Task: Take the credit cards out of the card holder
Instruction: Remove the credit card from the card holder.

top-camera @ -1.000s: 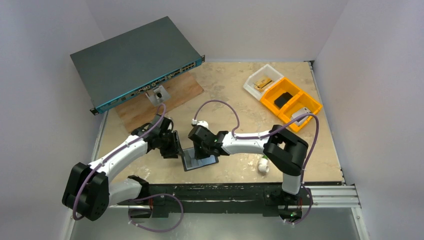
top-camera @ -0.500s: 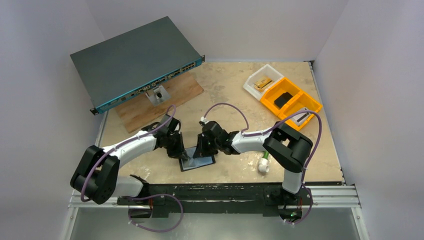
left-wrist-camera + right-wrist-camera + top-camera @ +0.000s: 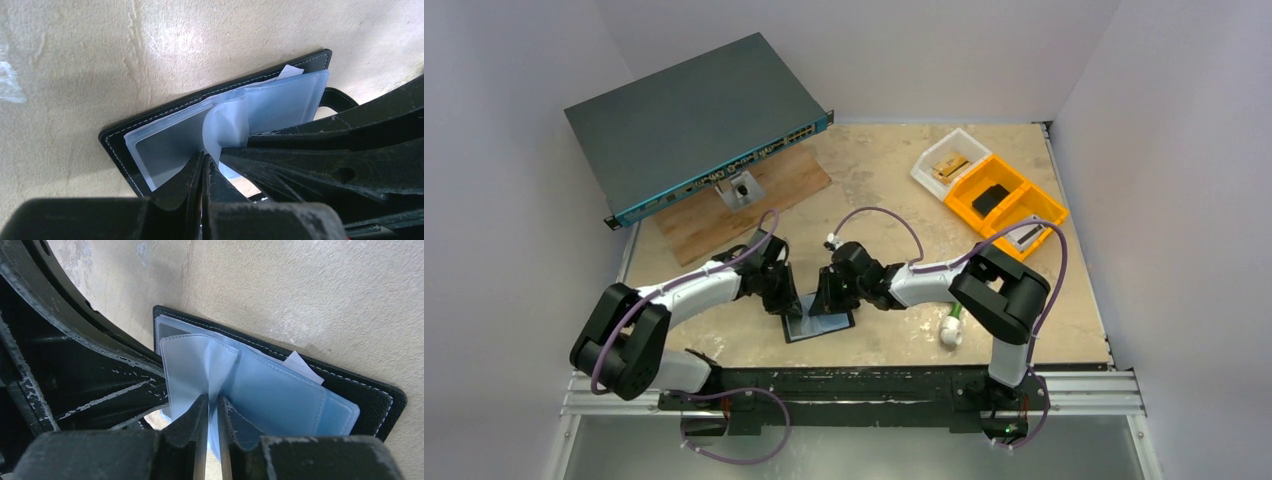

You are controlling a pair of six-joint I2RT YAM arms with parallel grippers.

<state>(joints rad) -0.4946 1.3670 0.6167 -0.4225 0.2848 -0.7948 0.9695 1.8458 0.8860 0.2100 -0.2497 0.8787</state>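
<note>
Card holder: lies open and flat on the table, near the front edge, between the two arms. Its black stitched cover shows beneath the contents in both wrist views.

Plastic sleeves: pale blue-grey glossy leaves lying inside the open holder. One leaf is lifted and bowed upward from the middle of the stack; the others lie flat. A small white corner protrudes at the far edge.

Right gripper: fingers clenched to a narrow slit on the raised leaf, pale blue visible between them.

Left gripper: fingers pressed together, tips at the base of the raised leaf, just beside the right gripper's tips. Whether anything lies between them cannot be determined.

Network switch: back left corner, well apart.
</note>
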